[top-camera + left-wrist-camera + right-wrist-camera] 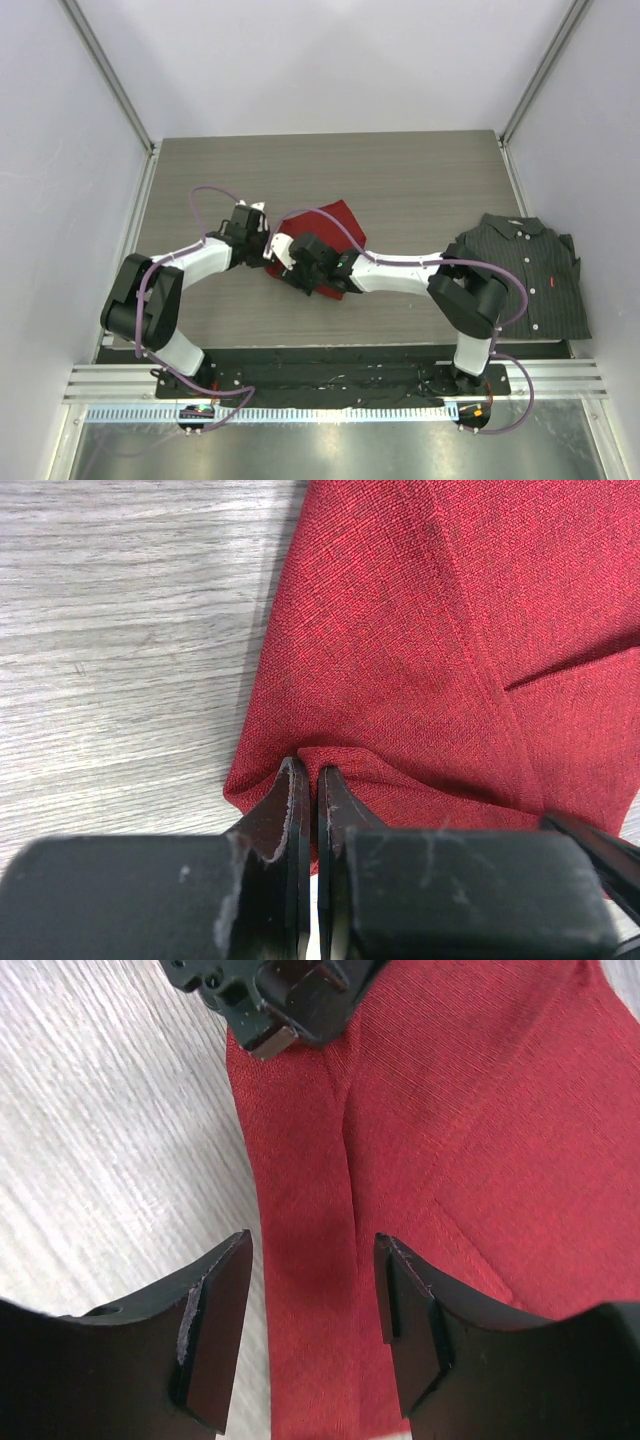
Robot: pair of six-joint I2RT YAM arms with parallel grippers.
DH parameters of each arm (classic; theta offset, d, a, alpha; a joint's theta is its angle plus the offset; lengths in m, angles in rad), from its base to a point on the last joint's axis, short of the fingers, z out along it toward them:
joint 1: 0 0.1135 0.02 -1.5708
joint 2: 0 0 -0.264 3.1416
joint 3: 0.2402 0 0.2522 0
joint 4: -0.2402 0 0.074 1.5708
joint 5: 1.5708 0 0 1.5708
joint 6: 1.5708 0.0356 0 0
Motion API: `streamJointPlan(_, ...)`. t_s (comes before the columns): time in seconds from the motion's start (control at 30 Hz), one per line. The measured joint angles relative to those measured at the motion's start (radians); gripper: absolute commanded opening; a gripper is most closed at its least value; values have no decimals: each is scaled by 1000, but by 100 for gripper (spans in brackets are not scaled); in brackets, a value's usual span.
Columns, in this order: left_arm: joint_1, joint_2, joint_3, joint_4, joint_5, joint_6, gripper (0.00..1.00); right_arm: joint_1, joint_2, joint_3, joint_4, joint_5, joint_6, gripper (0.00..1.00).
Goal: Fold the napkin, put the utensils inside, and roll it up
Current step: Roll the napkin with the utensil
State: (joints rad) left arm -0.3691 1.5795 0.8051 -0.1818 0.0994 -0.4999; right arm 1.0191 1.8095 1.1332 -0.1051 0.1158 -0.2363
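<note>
The deep-red napkin [340,222] lies folded near the middle of the table, its left part under both grippers. My left gripper [262,238] is at the napkin's left corner. In the left wrist view it [308,770] is shut, with a pinch of the napkin [420,630] bunched at its fingertips. My right gripper [290,268] hangs just beside it. It [312,1240] is open above a long raised fold of the napkin [480,1130], with cloth below the gap and nothing gripped. The left gripper's tip [270,1000] shows at the far end of that fold. The utensils are out of view.
A dark pinstriped shirt [525,270] lies folded at the table's right edge. Bare grey wood-grain table [400,170] surrounds the napkin, with white walls on three sides. A black strip [330,375] runs along the near edge between the arm bases.
</note>
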Motion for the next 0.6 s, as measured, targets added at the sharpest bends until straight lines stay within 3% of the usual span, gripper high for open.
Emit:
streamJointPlan(0.43,11,0,-3,4,24,-16,0,-22,100,21,46,-34,-47,55)
streamJointPlan(0.6,11,0,-3,4,26,-17,0,-47,122,56,10,-106,-44,35)
